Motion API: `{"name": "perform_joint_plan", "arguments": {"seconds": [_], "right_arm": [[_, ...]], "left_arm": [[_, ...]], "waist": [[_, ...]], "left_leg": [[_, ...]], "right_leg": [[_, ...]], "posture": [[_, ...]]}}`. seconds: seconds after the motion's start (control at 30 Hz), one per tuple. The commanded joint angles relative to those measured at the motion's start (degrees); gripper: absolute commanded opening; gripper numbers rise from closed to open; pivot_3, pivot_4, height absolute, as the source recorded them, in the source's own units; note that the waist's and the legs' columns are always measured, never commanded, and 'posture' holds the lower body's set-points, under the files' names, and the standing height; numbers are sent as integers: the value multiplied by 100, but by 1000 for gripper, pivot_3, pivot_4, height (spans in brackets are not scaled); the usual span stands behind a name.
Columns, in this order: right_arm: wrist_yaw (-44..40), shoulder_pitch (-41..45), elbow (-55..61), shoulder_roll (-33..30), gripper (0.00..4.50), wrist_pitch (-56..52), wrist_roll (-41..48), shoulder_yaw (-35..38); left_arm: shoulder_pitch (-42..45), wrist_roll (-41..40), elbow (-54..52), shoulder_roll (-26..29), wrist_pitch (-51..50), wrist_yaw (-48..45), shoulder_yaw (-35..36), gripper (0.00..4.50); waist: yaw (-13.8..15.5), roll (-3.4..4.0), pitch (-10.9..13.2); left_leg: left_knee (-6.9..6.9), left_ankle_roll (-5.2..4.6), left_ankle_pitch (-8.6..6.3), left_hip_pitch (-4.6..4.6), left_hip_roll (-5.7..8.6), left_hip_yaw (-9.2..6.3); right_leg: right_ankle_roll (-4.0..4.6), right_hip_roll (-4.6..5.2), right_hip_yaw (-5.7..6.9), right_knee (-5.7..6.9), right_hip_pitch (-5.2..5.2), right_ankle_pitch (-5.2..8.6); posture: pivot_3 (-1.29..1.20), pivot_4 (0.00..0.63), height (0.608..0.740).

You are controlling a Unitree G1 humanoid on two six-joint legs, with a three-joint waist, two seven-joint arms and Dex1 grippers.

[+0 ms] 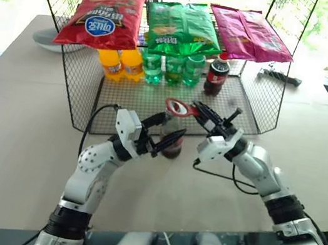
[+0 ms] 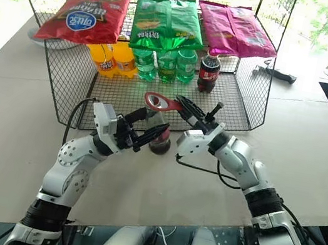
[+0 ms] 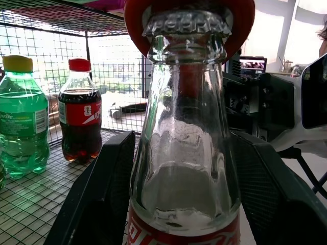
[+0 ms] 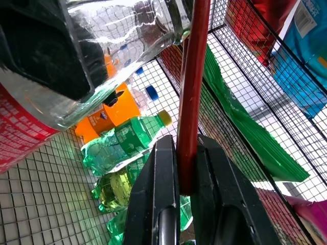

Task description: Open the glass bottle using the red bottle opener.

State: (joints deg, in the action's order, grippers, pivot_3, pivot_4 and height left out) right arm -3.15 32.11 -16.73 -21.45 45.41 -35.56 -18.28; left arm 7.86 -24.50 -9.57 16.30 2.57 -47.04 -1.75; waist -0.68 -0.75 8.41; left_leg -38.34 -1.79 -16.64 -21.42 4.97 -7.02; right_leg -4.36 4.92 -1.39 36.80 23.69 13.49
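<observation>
Beige tabletop [image 1: 22,135] with a wire rack [image 1: 80,92] behind. Left gripper [image 1: 164,136] clasps the glass bottle [image 3: 186,153] upright between its fingers [image 3: 97,199]. Right gripper [image 1: 199,111] pinches the handle of the red bottle opener [image 1: 178,107]; the opener's ring head sits over the capped bottle mouth, just left of that gripper.

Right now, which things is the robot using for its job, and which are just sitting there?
Using:
glass bottle, in the left gripper
red bottle opener, in the right gripper, over the cap

Just sitting:
chip bags
green bottles
orange bottles
plastic cola bottle
wire rack
</observation>
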Motion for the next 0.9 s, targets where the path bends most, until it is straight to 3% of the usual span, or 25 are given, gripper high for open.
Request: {"name": "perform_joint_plan", "arguments": {"seconds": [0.03,0.9], "right_arm": [[-166,146,165,-76,0,279,-188,-294],[-343,711,269,-564,0,463,-16,-111]], "left_arm": [[27,-7,-245,-59,-19,57,-130,2603],[-50,4,-301,-84,-39,94,-191,2603]], "waist": [[0,-1,-1],[20,-1,-1]], "left_leg": [[0,0,0,0,0,0],[1,0,0,-1,0,1]], "right_leg": [[0,0,0,0,0,0],[0,1,-1,-2,0,0]], "posture": [[0,150,740],[0,150,740]]}}
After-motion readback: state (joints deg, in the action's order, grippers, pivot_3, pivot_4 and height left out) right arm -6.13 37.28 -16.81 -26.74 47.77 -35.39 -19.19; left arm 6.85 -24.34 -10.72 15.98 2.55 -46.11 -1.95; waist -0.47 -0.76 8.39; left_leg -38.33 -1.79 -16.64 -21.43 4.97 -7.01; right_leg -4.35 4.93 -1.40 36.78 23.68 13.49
